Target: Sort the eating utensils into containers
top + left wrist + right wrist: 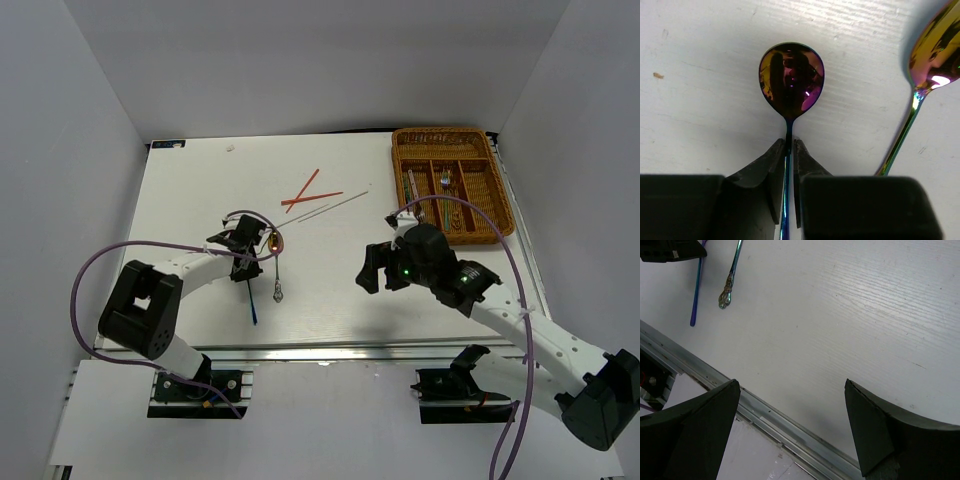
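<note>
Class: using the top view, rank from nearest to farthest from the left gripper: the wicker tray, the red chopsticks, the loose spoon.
1. loose spoon, just right of the left gripper.
2. red chopsticks, beyond, mid-table.
3. wicker tray, far right corner.

L pincer (789, 145) clamped tight, R pincer (791, 385) spread wide, both arms stretched fwd.

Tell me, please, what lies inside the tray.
Some silvery utensils lie in the tray's long slots, kinds too small to tell. A cable crosses its near end, covering a strip.
</note>
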Robot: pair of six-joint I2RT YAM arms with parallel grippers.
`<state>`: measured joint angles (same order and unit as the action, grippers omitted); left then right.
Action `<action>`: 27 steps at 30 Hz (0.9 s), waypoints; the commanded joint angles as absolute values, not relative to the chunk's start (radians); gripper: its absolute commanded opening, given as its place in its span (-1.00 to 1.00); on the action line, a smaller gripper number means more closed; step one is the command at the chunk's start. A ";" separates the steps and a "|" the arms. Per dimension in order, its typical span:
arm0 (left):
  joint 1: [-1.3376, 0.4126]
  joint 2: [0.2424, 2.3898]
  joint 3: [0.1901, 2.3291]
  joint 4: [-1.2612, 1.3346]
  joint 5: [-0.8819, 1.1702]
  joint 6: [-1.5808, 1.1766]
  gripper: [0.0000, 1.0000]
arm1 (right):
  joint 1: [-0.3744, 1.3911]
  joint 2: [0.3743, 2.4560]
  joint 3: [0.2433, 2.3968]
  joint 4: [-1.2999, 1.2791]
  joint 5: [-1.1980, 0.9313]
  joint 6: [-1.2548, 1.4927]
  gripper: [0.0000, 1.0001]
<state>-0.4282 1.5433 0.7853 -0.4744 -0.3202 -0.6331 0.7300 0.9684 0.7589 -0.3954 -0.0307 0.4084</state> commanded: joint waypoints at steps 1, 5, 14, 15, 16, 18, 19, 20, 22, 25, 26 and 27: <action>-0.428 1.631 0.735 -0.526 -0.238 -0.646 -0.53 | 0.738 0.945 0.808 -0.399 -0.012 0.391 0.79; -0.428 1.643 0.729 -0.515 -0.224 -0.646 -0.86 | 0.738 0.933 0.808 -0.407 -0.015 0.387 0.79; -0.428 1.534 0.753 -0.511 -0.222 -0.632 -1.00 | 0.738 0.870 0.631 -0.060 -0.290 0.443 0.79; -0.428 1.505 0.762 -0.514 -0.232 -0.634 -1.00 | 0.736 0.874 0.617 -0.036 -0.298 0.469 0.79; -0.428 1.441 0.776 -0.514 -0.239 -0.634 -1.00 | 0.738 0.906 0.609 -0.014 -0.316 0.483 0.79; -0.428 1.352 0.793 -0.512 -0.244 -0.630 -1.00 | 0.745 0.981 0.615 -0.012 -0.313 0.506 0.79; -0.428 1.329 0.799 -0.512 -0.242 -0.630 -1.00 | 0.752 1.006 0.612 0.024 -0.319 0.515 0.79; -0.428 1.312 0.816 -0.517 -0.241 -0.627 -1.00 | 0.767 1.025 0.592 0.056 -0.331 0.525 0.79; -0.429 1.281 0.827 -0.523 -0.212 -0.615 -1.00 | 0.781 1.087 0.563 0.200 -0.380 0.570 0.79; -0.433 1.269 0.838 -0.528 -0.183 -0.612 -1.00 | 0.839 1.190 0.572 0.308 -0.361 0.592 0.73; -0.433 1.263 0.836 -0.525 -0.157 -0.614 -1.00 | 0.880 1.213 0.583 0.333 -0.348 0.594 0.72; -0.436 1.256 0.836 -0.517 -0.143 -0.621 -1.00 | 0.902 1.263 0.606 0.389 -0.328 0.595 0.71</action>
<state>-0.4278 1.2781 0.8185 -0.5144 -0.2077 -0.6250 0.8402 1.1969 0.5667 0.1673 -0.3244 0.5610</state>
